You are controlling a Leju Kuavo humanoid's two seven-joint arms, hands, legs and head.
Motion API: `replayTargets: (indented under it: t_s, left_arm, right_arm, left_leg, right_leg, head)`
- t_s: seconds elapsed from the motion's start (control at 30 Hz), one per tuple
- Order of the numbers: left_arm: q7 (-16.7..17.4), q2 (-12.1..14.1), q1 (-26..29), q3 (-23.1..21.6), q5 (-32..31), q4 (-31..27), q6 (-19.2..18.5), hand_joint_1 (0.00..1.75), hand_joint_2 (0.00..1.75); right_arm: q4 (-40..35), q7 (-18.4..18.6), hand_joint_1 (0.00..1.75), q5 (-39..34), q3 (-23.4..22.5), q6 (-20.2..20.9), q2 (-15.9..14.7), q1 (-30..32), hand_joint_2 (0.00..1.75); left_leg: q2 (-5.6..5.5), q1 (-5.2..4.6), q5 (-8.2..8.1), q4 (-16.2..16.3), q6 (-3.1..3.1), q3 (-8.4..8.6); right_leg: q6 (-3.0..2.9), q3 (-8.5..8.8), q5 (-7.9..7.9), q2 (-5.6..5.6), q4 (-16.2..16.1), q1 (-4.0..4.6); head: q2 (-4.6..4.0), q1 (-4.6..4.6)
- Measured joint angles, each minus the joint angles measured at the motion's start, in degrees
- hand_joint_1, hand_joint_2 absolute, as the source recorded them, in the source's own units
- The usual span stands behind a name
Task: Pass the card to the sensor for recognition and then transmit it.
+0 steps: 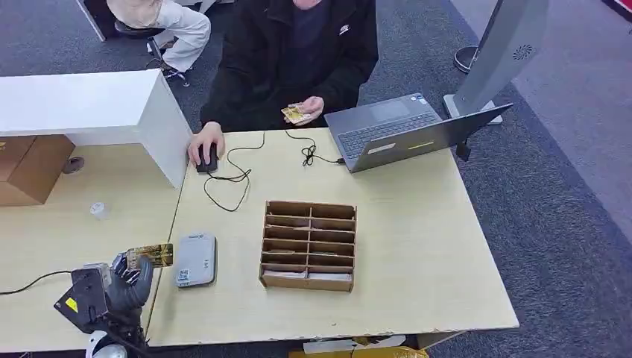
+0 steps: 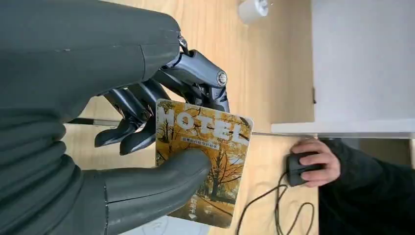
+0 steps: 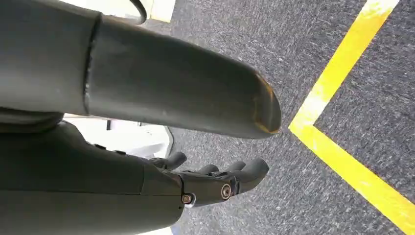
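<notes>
Just left of the sensor (image 1: 196,259), left hand (image 1: 128,274) raised, card (image 1: 150,255) pinched upright.

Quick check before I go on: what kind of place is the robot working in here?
Probably a mock hotel front desk in an office or lab: a hotel card in the left hand, a grey card reader, a slotted card rack, a person's laptop.

My left hand (image 1: 128,274) is gripping the card (image 1: 151,255), thumb (image 2: 161,178) pressing its face, fingers (image 2: 128,111) curling behind. My right hand (image 3: 215,178) is hanging empty, fingers loosely apart.
</notes>
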Motion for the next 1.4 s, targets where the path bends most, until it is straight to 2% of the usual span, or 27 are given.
replayTargets:
  t_s: [0.3, 0.53, 0.77, 1.27, 1.4]
  left_arm:
    - [0.44, 0.39, -2.12, -1.57, -1.77, 4.85, 0.28, 1.75, 1.75]
    - [1.88, 0.94, -2.71, -4.59, -6.54, 6.56, 2.23, 1.75, 1.75]
    - [3.11, 1.36, -3.68, -6.34, -7.74, 7.94, 2.51, 1.75, 1.75]
    - [7.83, 2.4, -5.24, -7.5, -10.05, 10.02, 5.62, 1.75, 1.75]
    - [10.14, 2.93, -5.74, -7.72, -14.98, 10.8, 8.92, 1.75, 1.75]
  right_arm:
    - [0.0, 0.0, 0.0, 0.0, 0.37, 0.0, -0.02, -0.01, 0.0]
    - [0.0, -0.05, 0.0, 0.0, 0.37, 0.0, -0.02, -0.02, 0.0]
    - [0.0, -0.35, 0.0, 0.0, 0.5, 0.0, -0.02, -0.02, 0.0]
    - [0.0, -0.07, 0.0, -0.17, 0.48, -0.09, -0.02, 0.0, 0.0]
    - [0.0, 0.11, 0.0, -0.24, 0.48, -0.09, 0.0, -0.01, 0.0]
  left_leg:
    - [0.0, 0.0, 0.0, 0.0, 0.0, 0.0]
    - [0.0, 0.0, 0.0, 0.0, 0.0, 0.0]
    - [0.0, 0.0, 0.0, 0.0, 0.0, 0.01]
    - [0.0, 0.0, 0.0, 0.0, 0.0, 0.01]
    - [0.0, 0.0, 0.0, 0.0, 0.0, 0.01]
  right_leg:
    - [0.0, 0.0, 0.0, 0.0, 0.0, 0.0]
    - [0.0, 0.0, 0.0, 0.0, 0.0, 0.0]
    - [0.0, 0.0, 0.0, 0.0, 0.0, 0.0]
    - [0.0, 0.01, 0.0, 0.0, 0.0, 0.0]
    - [0.0, 0.01, 0.0, 0.0, 0.0, 0.0]
  head:
    - [0.0, 0.0]
    - [0.0, 0.0]
    - [0.0, 0.0]
    - [0.0, 0.0]
    - [0.0, 0.0]
